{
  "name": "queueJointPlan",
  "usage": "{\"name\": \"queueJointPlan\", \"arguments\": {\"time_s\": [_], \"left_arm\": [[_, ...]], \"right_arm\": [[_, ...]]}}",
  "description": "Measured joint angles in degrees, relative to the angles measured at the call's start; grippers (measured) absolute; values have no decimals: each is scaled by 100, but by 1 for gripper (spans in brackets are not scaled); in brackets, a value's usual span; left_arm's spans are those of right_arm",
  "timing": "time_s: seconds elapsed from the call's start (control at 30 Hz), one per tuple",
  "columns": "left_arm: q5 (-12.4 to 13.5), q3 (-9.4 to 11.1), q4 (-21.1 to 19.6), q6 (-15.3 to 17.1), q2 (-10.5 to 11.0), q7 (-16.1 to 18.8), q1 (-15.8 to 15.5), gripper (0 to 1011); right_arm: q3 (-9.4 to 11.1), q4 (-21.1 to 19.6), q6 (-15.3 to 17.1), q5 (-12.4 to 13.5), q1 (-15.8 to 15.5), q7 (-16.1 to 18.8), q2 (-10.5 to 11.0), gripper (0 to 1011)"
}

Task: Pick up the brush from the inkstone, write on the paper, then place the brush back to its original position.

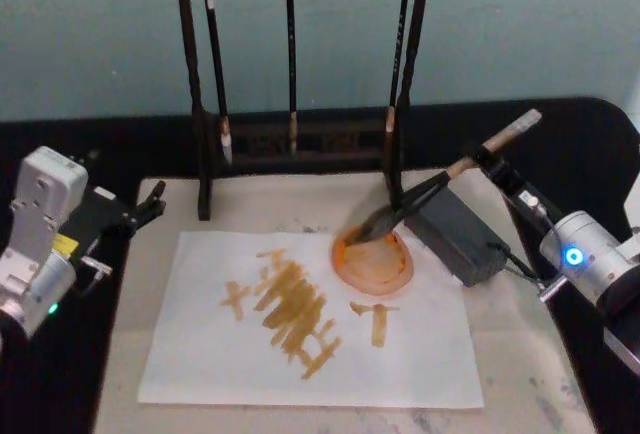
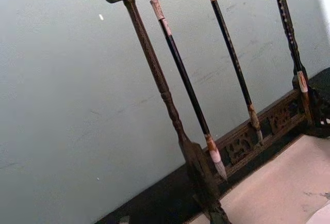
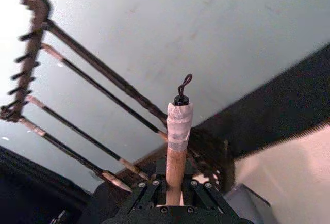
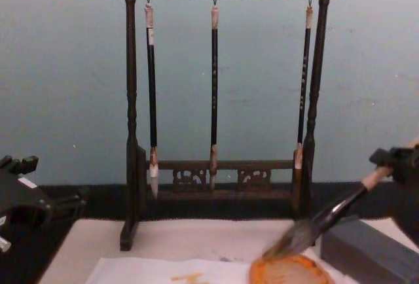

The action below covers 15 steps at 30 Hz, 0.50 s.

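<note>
One brush point(image 1: 425, 194), judged light and stiff, is clamped at its handle by the right gripper point(image 1: 483, 157); the left gripper point(image 1: 150, 204) is parked.

The brush point(image 1: 425, 192) slants, its grey tuft down on the round orange inkstone point(image 1: 385, 272). The white paper point(image 1: 200, 354) lies flat, marked with tan strokes.

The thin white paper sheet point(image 1: 200, 354) lies on the larger beige mat point(image 1: 520, 374). The round orange inkstone dish point(image 1: 400, 279) sits on the sheet's far edge toward the right, and a grey rectangular block point(image 1: 455, 229) is just right of the dish. Behind them stands the dark wooden rack point(image 1: 192, 84), with three thin black brushes point(image 1: 290, 54) hanging from it. The large tan-handled calligraphy brush point(image 1: 420, 199) slants from the dish's far rim up over the block into the right gripper point(image 1: 480, 159), which is clamped on it. The left gripper point(image 1: 150, 204) sits at the mat's left edge.
</note>
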Motion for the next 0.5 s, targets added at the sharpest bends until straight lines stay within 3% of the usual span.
{"name": "queueJointPlan", "arguments": {"time_s": [0.23, 0.5], "left_arm": [[0, 0, 0, 0, 0, 0, 0, 1010], [0, 0, 0, 0, 0, 0, 0, 1010]], "right_arm": [[-135, -381, -252, -224, -46, 137, 268, 163], [-364, -873, -617, -924, -75, 369, 676, 163]]}}
